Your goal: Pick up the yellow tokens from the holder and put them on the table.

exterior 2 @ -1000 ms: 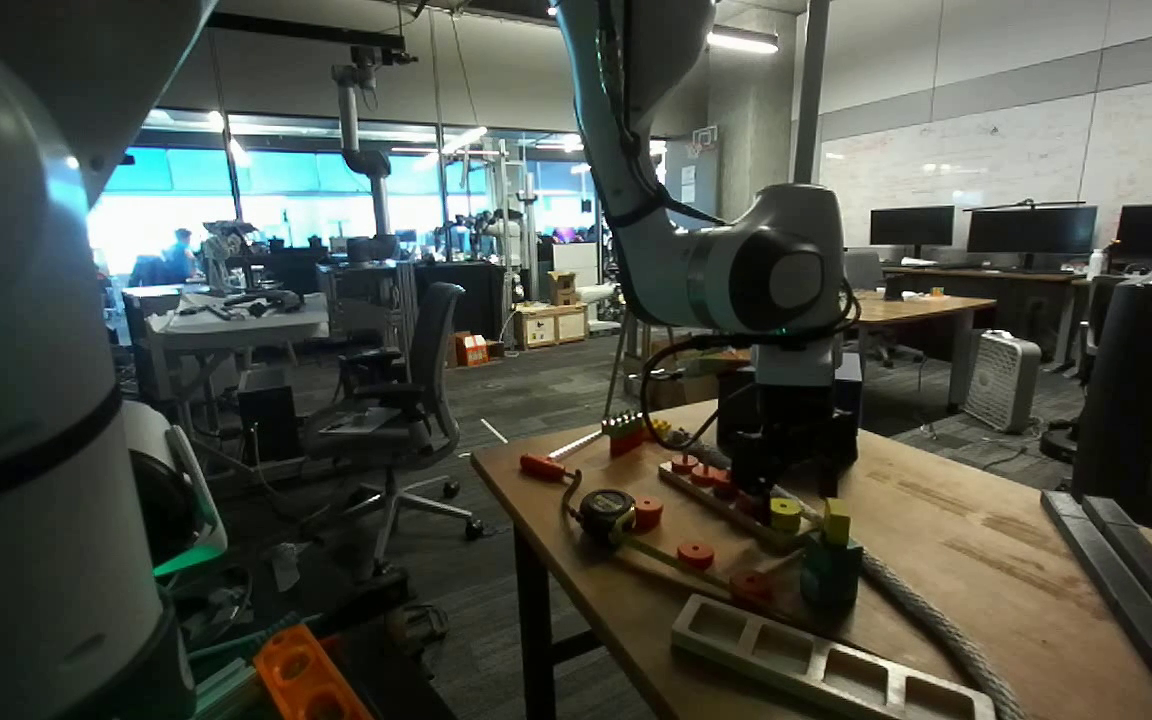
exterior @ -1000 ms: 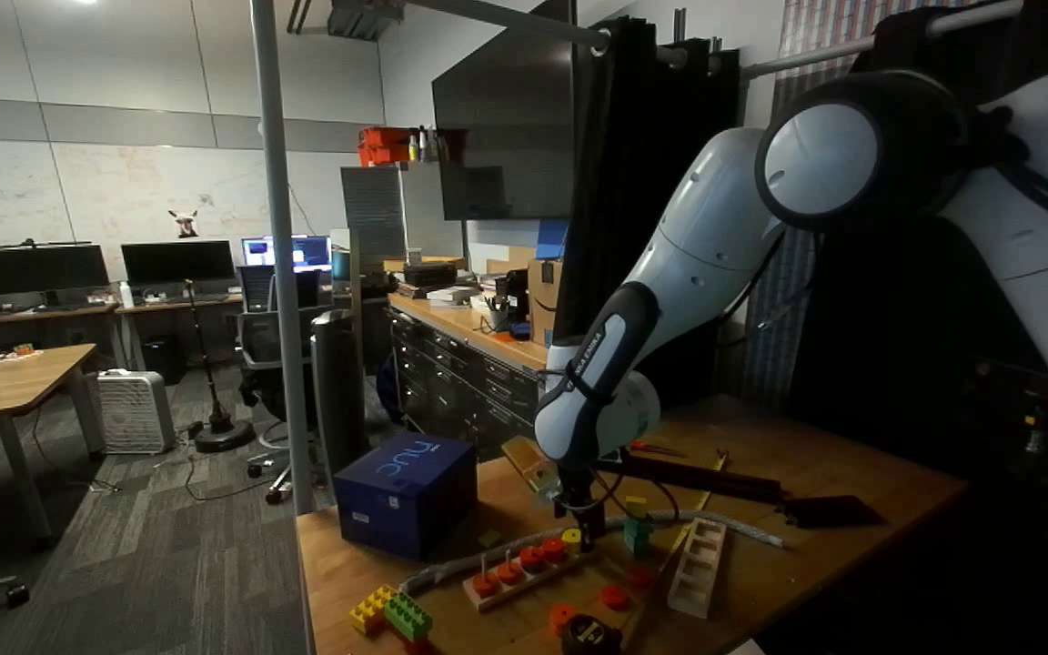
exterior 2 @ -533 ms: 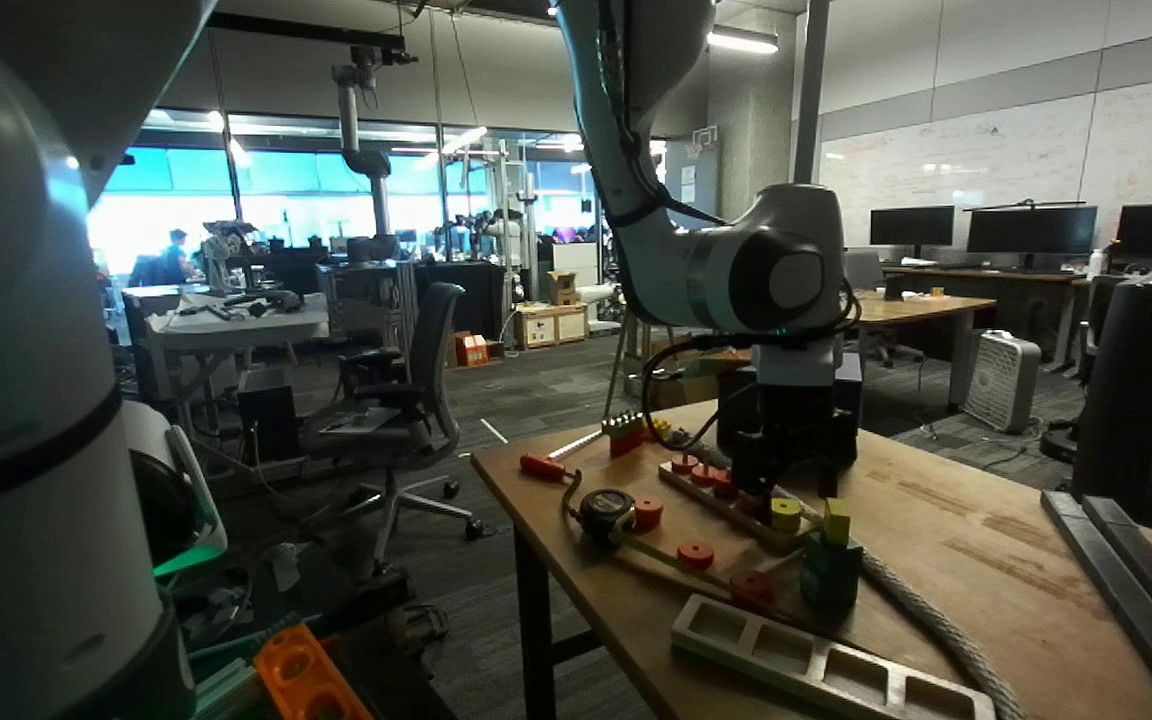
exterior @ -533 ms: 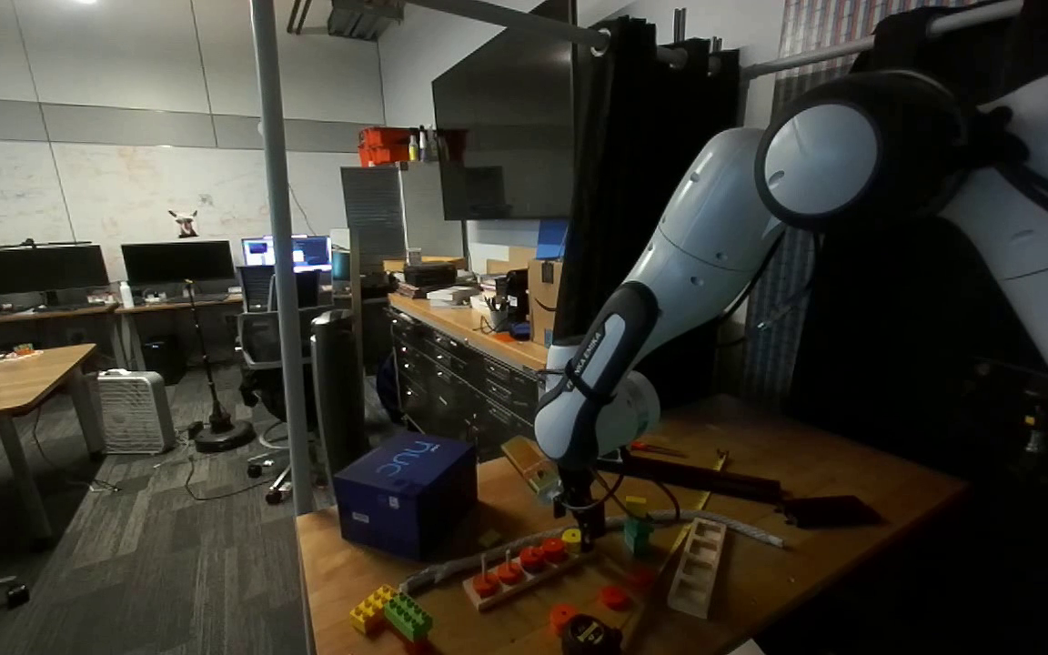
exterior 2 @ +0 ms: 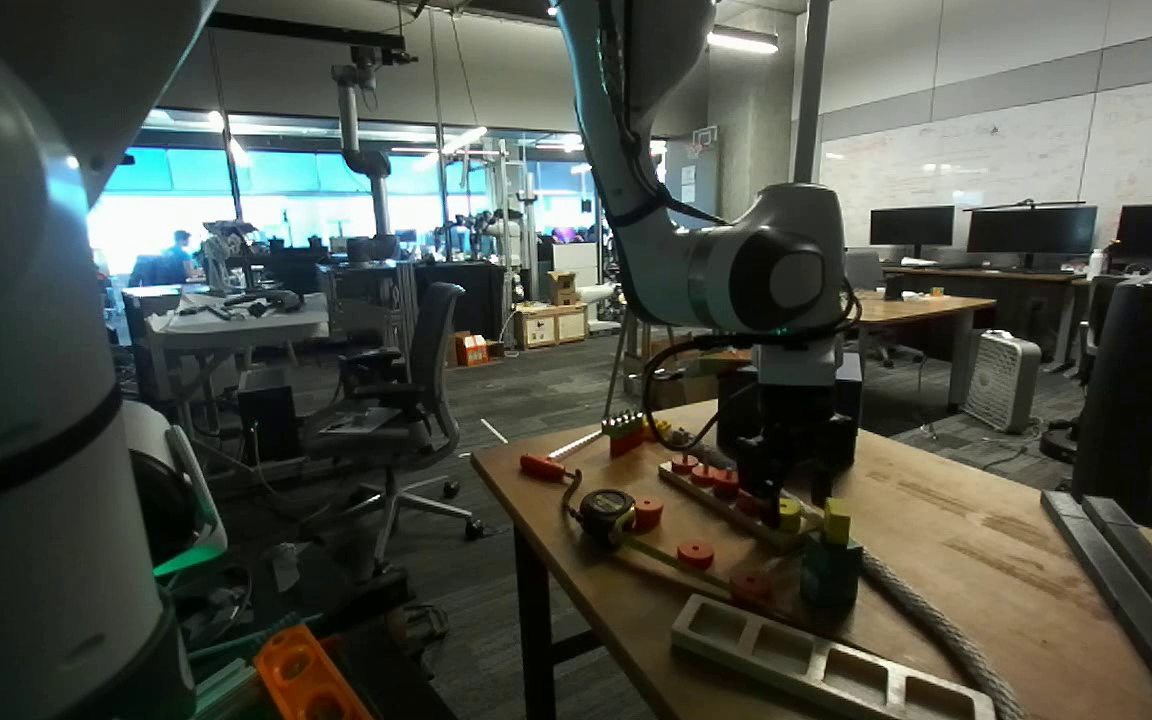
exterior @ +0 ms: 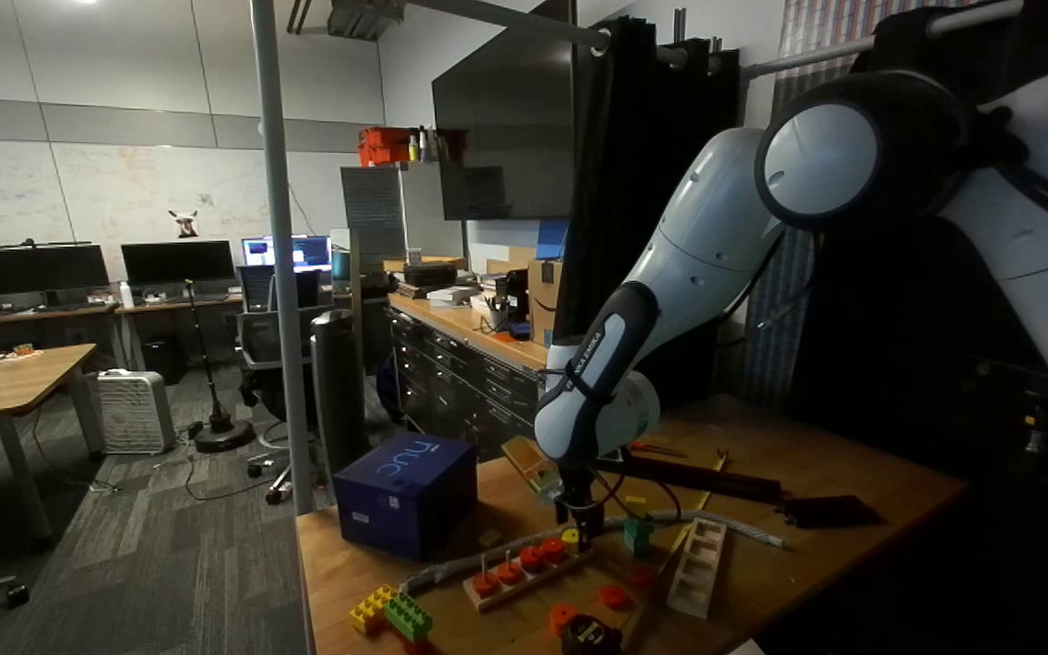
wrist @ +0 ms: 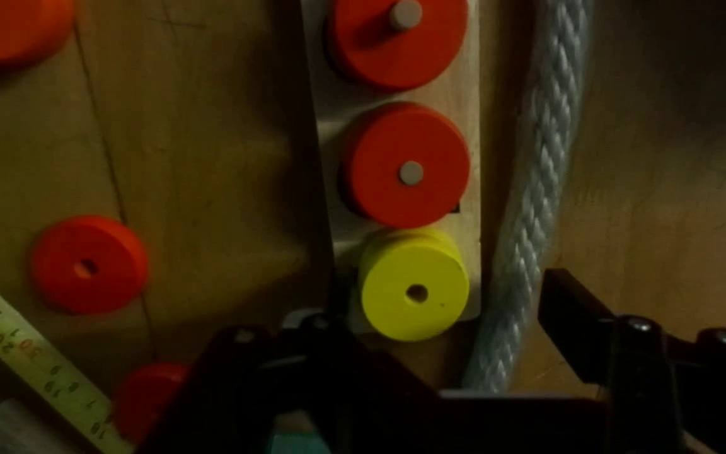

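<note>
Near us on the table (exterior 2: pixel 1026 610), in an exterior view, lies the tray (exterior 2: pixel 736 662). Beyond it we find the yellow tokens (wrist: pixel 413 271) at the near right end of the holder (wrist: pixel 457 101), bright, round, a dark hole on top. Against the earlier frame, the claw (exterior 2: pixel 796 500) covers more of their left edge. In the wrist view we see it spread wide, released, left finger just beside them, right finger apart, past the rope (wrist: pixel 542 176).

My fingers (exterior 2: pixel 821 484) stand parted above the counter (exterior 2: pixel 1016 590), one of them just beside the yellow token (exterior 2: pixel 789 515) on the holder (exterior 2: pixel 784 540).
</note>
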Motion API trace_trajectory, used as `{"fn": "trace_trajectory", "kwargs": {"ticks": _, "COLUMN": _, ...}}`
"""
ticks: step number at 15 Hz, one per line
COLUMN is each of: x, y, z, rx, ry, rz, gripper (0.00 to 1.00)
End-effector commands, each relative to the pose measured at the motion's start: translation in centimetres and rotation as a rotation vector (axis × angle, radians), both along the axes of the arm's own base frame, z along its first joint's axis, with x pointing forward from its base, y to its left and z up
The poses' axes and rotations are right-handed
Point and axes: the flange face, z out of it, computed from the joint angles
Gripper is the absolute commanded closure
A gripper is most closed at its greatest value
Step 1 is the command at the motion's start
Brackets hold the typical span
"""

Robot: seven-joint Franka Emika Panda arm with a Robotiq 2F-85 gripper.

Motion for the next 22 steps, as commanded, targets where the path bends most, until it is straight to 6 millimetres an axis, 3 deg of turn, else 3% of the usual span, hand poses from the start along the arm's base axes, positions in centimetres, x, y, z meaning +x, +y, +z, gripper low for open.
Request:
{"fn": "trace_trajectory", "kwargs": {"ticks": 1, "x": 0.4, "y": 0.0, "z": 0.5, "rx": -0.003, "ry": -0.003, "rz": 0.019, "gripper": 0.55}}
{"fn": "trace_trajectory", "kwargs": {"ticks": 5, "x": 0.4, "y": 0.0, "z": 0.5, "rx": -0.005, "ry": -0.002, "rz": 0.028, "gripper": 0.83}}
{"fn": "trace_trajectory", "kwargs": {"ticks": 22, "x": 0.4, "y": 1.1, "z": 4.2, "rx": -0.068, "ry": -0.029, "rz": 0.11, "gripper": 0.82}}
